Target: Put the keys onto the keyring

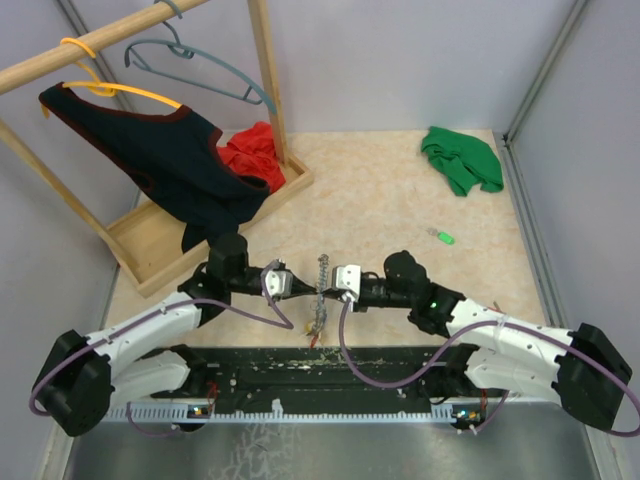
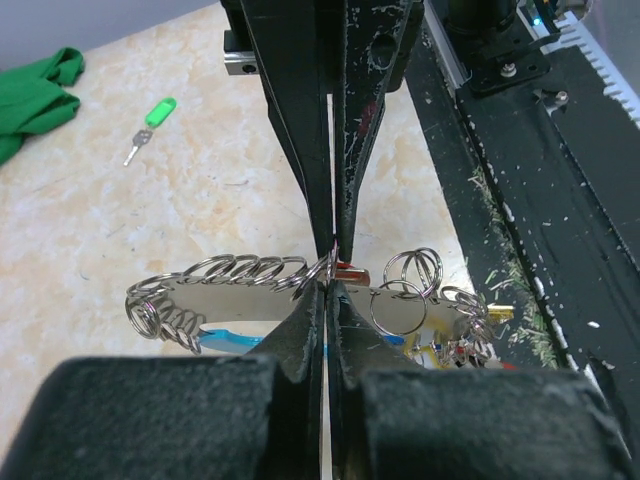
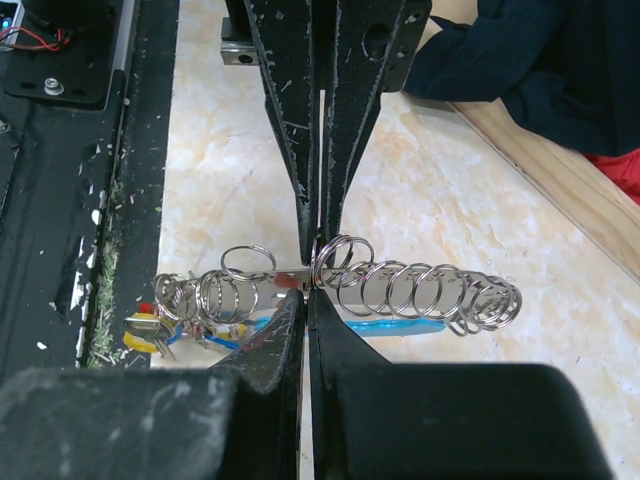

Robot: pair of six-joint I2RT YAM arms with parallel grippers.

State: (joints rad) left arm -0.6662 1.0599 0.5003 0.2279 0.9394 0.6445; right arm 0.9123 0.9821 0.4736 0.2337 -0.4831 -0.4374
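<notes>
Left gripper and right gripper are both clamped shut on the keyring, tip to tip from opposite sides, likely to steady its coils so one can be pried apart for a key. Both arms reach forward and fold inward, wrists level, meeting near the front of the table. Green key lies well apart, off to the right.

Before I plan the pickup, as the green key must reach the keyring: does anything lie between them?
The right arm does. The green key lies alone on bare tabletop, apart from the green cloth. Only the right arm sits along that line, and the left gripper and right gripper are both shut on the keyring.
</notes>
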